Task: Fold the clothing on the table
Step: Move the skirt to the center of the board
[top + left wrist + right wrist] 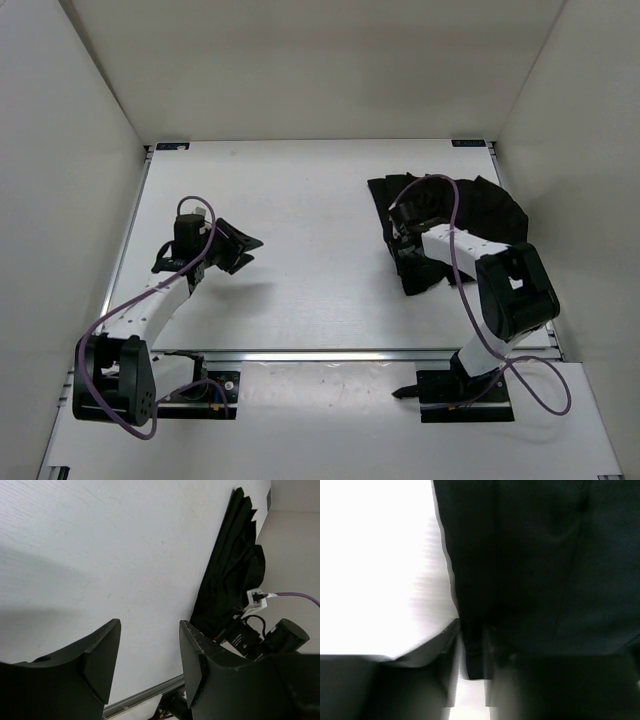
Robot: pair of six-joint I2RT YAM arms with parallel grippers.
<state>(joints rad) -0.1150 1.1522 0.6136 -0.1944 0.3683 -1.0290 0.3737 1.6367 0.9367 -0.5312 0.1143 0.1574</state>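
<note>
Reading nothing: black stickers at my table's far corners too small, print not resolving.

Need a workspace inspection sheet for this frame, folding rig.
surface: white table, metal rail along the near edge
job's things: clothing, a black pleated skirt, bunched at far right, not folded flat
clutter: nothing seen
grippers: left gripper open over bare table, holding nothing; right gripper has the skirt's edge between its fingers, too blurred to confirm the grip
cables: purple cables looped along both arms, the right one over the skirt
surroundings: white walls on three sides
</note>
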